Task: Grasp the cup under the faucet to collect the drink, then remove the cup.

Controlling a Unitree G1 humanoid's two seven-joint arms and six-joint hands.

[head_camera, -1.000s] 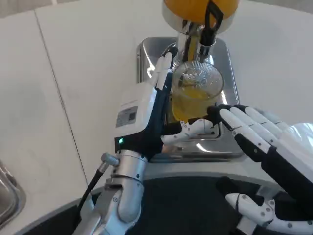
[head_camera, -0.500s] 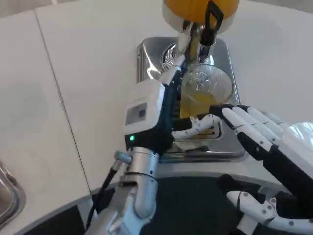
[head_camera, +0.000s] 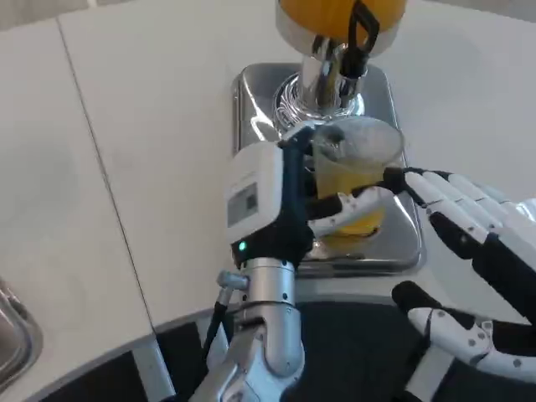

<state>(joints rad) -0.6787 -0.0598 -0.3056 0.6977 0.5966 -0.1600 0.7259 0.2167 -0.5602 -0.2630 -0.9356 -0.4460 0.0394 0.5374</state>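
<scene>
You see the clear plastic cup [head_camera: 356, 172], upright and partly filled with orange drink, above the near part of the shiny tray [head_camera: 251, 92], just nearer than the chrome faucet [head_camera: 322, 71].

No readable text (left hand [head_camera: 280, 197] label blurred).

This looks like a drinks station set up for a test, a lab or demo space more than a home kitchen. A plain white tabletop [head_camera: 151, 126] made of seamed panels carries a juice dispenser [head_camera: 342, 21], its tank of orange drink at the far edge, with a chrome faucet [head_camera: 328, 71] over a polished steel drip tray [head_camera: 260, 92]. A metal basin [head_camera: 12, 335] sits at the near left corner.
</scene>
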